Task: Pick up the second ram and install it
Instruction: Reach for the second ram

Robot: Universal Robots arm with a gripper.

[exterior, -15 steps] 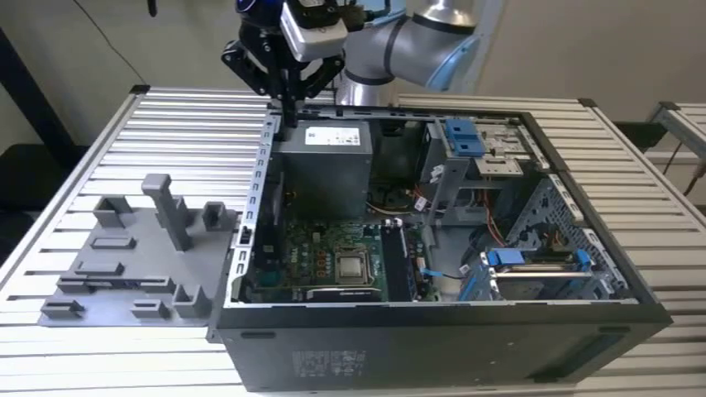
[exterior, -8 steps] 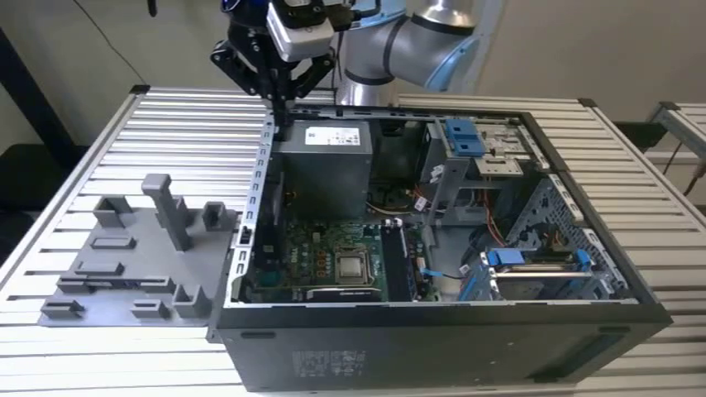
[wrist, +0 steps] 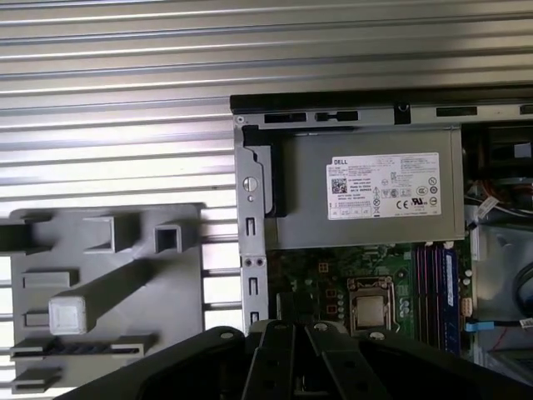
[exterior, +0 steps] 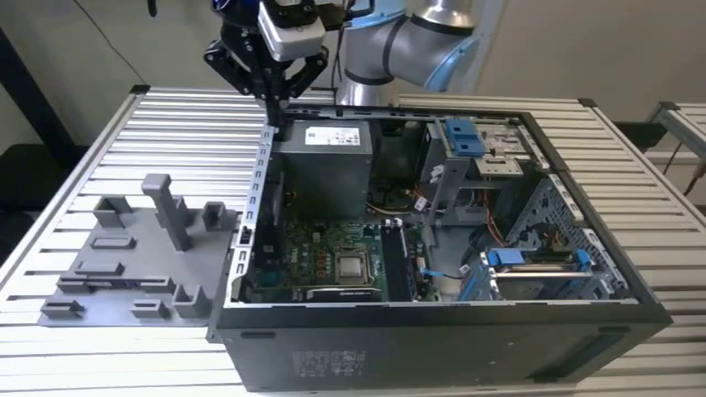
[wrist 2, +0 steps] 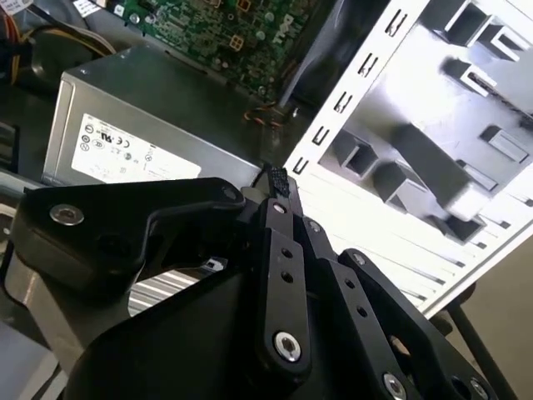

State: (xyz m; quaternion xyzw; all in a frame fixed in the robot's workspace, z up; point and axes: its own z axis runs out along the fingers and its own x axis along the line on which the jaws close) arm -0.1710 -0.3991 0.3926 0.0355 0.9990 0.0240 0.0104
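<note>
the gripper hangs over the computer case's rear corner, fingers pinched together with nothing seen between them. the second ram, hard to make out, looks seated edge-up in the grey tray's holders. its long axis points toward the computer case's near left side.

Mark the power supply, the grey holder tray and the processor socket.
power supply [wrist: 383,187], first wrist view, on its white label.
grey holder tray [exterior: 149,256], exterior view, on its flat base.
processor socket [exterior: 352,267], exterior view, on its metal centre.
</note>
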